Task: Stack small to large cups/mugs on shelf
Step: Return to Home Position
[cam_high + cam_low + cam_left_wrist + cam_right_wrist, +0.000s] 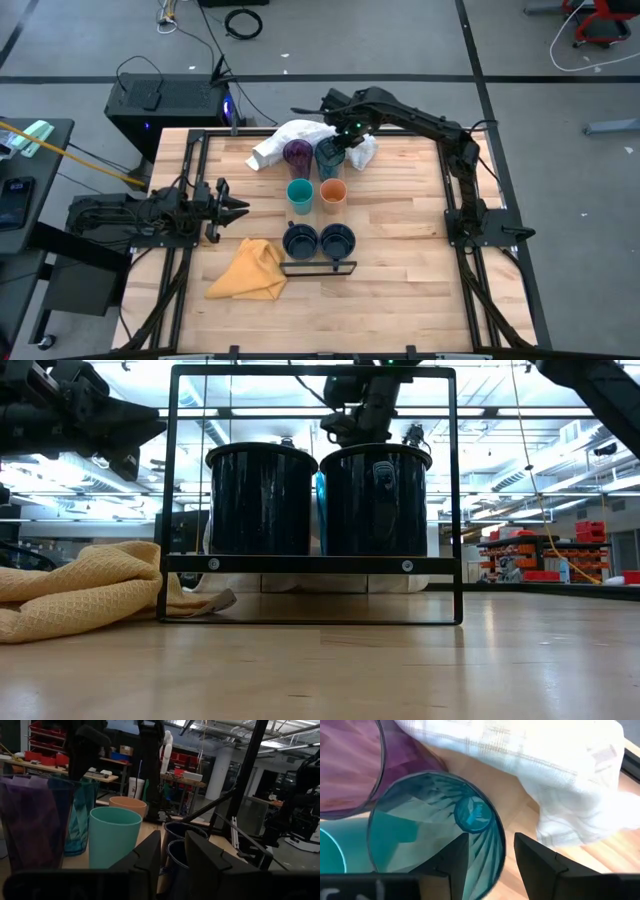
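Well, all six look placed: navy mugs at the shelf's rimmed end, teal cup and orange cup mid-board, purple tumbler and teal tumbler farthest back. Right gripper hangs at the teal tumbler, fingers spread astride its rim, pinching nothing. Left gripper waits at the worktop's left side, fingers apart, empty. Only pulling clear seems left.

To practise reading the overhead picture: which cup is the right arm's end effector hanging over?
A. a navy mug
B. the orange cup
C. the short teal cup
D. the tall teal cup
D: the right end effector hangs open over the tall teal cup beside the purple cup, and its wrist view looks down into that cup; the left end effector waits at the left side of the table.
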`<state>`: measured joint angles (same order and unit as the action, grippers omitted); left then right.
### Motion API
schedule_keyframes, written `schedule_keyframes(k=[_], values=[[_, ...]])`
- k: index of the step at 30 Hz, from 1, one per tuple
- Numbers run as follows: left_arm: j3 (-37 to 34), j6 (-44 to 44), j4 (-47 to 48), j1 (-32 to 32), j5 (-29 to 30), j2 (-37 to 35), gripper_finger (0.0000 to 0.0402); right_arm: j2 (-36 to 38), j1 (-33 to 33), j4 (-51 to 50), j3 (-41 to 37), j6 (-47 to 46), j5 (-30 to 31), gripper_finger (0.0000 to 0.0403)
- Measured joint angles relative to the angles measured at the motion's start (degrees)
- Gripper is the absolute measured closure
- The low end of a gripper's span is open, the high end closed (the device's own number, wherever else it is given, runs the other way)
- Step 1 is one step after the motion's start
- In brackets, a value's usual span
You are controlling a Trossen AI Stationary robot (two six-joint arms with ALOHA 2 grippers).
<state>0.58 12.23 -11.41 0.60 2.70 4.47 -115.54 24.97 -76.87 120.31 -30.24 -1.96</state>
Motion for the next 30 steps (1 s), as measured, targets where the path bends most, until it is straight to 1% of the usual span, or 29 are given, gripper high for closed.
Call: schedule_keyframes(k=[11,18,24,26,30], values=[[0.00,0.25,0.29,0.00,0.01,0.02,0.0306,1.04,-0.15,-1.51,0.83,-0.15,0.18,0.0238],[0.00,0.63,0.21,0.01,0.00,0.01,0.0301,1.08,0.00,-3.82,6.09,1.34,1.46,0.0238],[0.02,0.63,0.19,0.01,0.00,0.00,0.0302,1.27,-0.41,-9.10,11.84,3.67,2.72,0.0238],[0.00,0.68,0.17,0.00,0.00,0.00,0.0301,2.19,-1.08,-9.16,12.81,4.80,2.95,0.0238],[0.00,0.68,0.01,0.02,0.01,0.00,0.0303,7.83,-2.57,-4.62,12.71,4.94,5.49,0.0244]])
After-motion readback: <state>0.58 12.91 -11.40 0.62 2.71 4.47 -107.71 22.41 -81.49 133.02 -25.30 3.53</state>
